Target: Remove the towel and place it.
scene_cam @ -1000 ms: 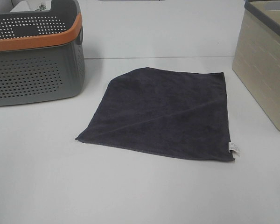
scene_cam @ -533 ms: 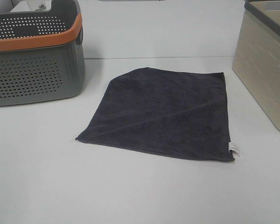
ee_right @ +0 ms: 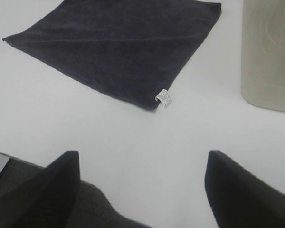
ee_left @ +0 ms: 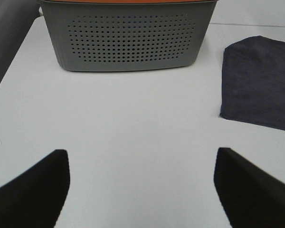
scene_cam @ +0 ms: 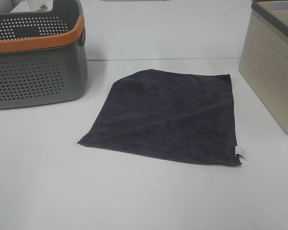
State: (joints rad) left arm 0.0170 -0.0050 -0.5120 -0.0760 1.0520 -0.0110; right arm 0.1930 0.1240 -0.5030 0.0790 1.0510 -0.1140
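The dark charcoal towel lies flat on the white table between two containers, with a small white tag at its near right corner and a diagonal crease. It also shows in the left wrist view and the right wrist view. Neither gripper shows in the high view. My left gripper is open over bare table, apart from the towel. My right gripper is open near the table's front edge, short of the tag.
A grey perforated basket with an orange rim stands at the back left; it also shows in the left wrist view. A beige bin stands at the right; it also shows in the right wrist view.
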